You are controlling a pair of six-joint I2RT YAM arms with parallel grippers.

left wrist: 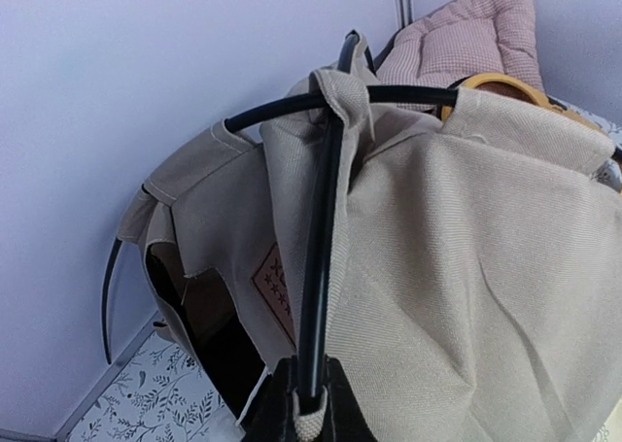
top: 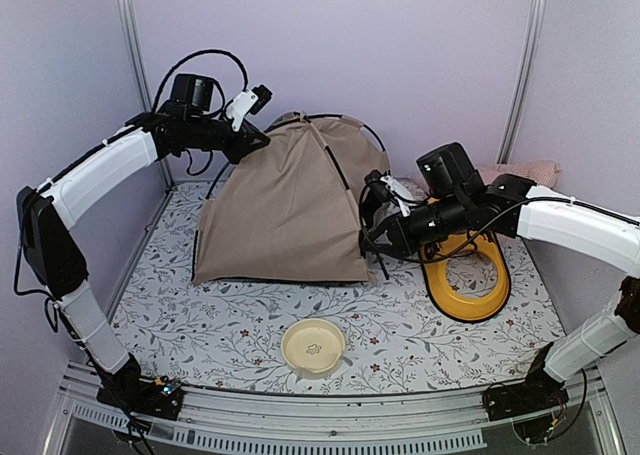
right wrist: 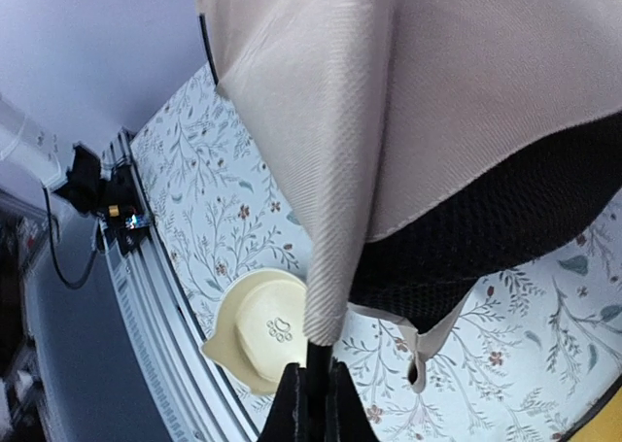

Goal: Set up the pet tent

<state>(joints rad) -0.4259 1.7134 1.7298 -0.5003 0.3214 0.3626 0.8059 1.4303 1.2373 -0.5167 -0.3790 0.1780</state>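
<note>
Robot test cell of a lab. Behind the tan-beige fabric dome tent (top: pixel 285 210), plain pale lilac wall panels (top: pixel 400 45) framed by thin silver metal posts (top: pixel 128 35). Under the tent, a grey table cover (top: pixel 220 325) printed with leaves and flowers. In front of the tent, a ribbed aluminium rail (top: pixel 330 420) carrying two black bolted arm bases (top: pixel 150 395).

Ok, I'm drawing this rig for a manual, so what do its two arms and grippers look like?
The left arm and right arm match: white shells, black joints, black bases, loose black cables looping near the wrists. The left gripper and right gripper are black too.
</note>
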